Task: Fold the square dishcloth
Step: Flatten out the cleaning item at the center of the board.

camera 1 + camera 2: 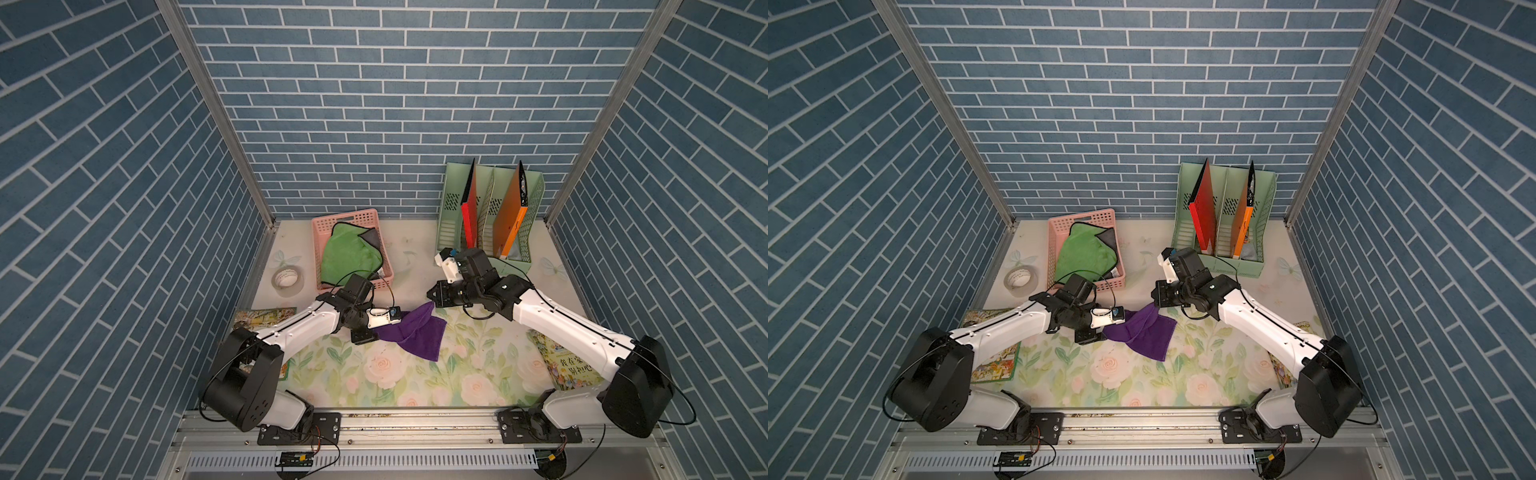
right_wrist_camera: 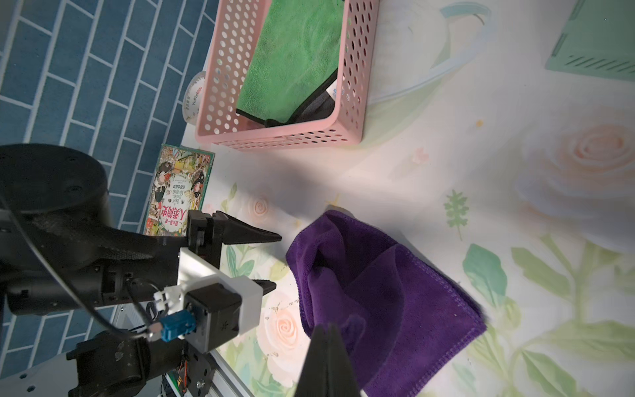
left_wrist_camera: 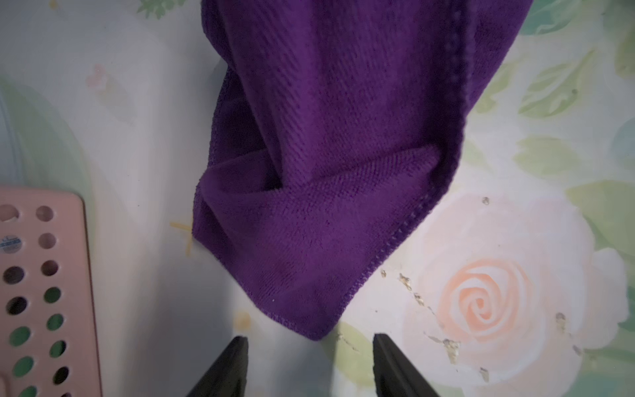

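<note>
The purple square dishcloth (image 1: 419,336) (image 1: 1150,334) lies rumpled and partly doubled over on the floral table, one corner drawn up into a peak. My right gripper (image 1: 430,296) (image 2: 326,326) is shut on that raised corner, and a bit of purple shows at its tip. At the cloth's opposite end my left gripper (image 3: 311,340) (image 2: 274,261) stands open just short of the nearest corner of the dishcloth (image 3: 326,172), its fingers apart and nothing between them. In the right wrist view the dishcloth (image 2: 395,302) shows a stitched edge lying flat on the table.
A pink basket (image 1: 332,220) holding a green cloth (image 1: 347,253) stands behind the left arm, with a tape roll (image 1: 286,280) beside it. At the back right a green file rack (image 1: 536,195) holds red and orange folders. Picture books (image 1: 266,318) (image 1: 565,365) lie at both table sides.
</note>
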Controlling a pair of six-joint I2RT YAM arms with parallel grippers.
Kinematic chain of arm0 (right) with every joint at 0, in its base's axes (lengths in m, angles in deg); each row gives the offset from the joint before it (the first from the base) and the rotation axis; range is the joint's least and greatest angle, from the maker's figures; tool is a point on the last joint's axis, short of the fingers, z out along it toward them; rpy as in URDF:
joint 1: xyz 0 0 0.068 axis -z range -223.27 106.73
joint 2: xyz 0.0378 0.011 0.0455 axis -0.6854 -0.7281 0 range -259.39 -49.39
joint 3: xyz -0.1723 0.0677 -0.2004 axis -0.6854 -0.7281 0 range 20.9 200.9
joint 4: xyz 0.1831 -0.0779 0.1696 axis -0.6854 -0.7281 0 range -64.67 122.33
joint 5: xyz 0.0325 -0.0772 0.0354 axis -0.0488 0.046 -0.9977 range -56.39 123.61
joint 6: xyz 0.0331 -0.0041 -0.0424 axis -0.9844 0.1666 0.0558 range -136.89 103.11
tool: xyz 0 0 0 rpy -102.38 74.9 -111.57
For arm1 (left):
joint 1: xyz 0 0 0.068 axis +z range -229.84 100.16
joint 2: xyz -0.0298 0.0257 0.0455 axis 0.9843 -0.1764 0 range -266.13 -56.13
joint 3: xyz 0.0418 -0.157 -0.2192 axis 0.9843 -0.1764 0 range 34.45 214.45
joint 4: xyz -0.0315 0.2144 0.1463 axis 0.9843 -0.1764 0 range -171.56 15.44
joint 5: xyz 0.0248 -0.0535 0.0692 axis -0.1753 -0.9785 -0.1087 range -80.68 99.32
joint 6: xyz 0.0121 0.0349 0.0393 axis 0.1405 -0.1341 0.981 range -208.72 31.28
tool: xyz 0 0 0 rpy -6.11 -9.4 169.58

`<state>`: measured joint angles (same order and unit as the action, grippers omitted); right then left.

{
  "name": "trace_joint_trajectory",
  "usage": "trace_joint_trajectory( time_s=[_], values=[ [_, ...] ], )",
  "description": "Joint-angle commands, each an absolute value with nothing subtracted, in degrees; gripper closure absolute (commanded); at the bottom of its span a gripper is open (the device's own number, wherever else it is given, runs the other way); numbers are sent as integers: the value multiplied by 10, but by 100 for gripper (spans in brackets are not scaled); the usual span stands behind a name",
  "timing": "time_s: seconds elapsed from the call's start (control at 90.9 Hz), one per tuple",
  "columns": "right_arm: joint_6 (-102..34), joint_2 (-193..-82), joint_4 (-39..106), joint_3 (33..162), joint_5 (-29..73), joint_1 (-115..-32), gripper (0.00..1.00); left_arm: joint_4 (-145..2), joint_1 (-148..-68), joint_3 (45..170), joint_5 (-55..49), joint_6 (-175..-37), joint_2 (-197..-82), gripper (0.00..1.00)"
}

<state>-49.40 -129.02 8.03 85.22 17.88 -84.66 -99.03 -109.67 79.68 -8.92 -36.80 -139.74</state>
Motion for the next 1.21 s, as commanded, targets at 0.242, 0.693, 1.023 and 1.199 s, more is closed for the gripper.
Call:
trace_joint_trajectory(
  time_s=[0.242,0.693,1.023,1.199],
  values=[
    [-469,-1266,49,862,196,-821,100,-937,-1136,773,-59,-358,-1434,47],
    [-469,-1254,74,808,190,-795,100,-924,-1182,790,11,-373,-1512,71],
    [-440,-1241,49,831,194,-770,100,-1132,-1149,940,2,-387,-1418,100],
    [-408,-1233,-20,940,237,-770,100,-1228,-1122,1131,20,-421,-1393,100]
  ],
)
